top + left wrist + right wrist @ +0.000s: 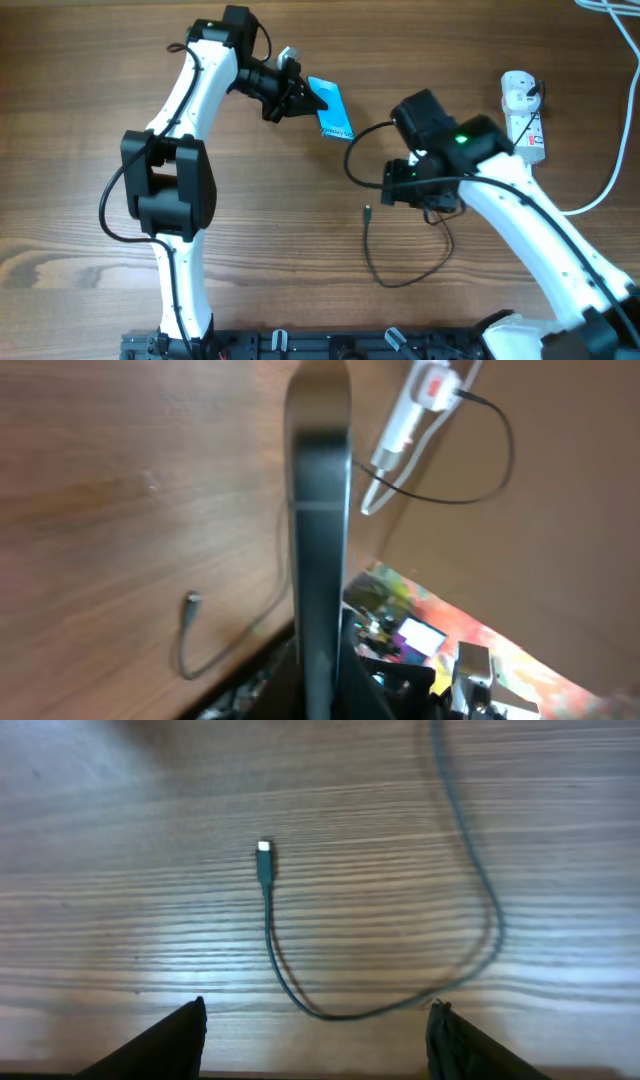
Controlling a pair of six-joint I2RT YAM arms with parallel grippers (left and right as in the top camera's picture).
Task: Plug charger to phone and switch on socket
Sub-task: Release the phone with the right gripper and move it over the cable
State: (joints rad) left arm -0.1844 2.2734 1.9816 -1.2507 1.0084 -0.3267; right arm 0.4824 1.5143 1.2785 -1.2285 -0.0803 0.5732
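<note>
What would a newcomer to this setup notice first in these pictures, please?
The bright cyan phone, pinched in the left gripper near the top middle of the overhead view, stands out first. Next comes the thin black charger looping loose on the table, its tip lying below the open right gripper. The white socket sits far right.

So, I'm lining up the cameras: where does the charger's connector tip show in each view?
Overhead: connector tip just right of centre.
Left wrist: lower left, left of the phone.
Right wrist: upper middle, left of centre.
Shared landmark: the cable loop trailing from it.
</note>
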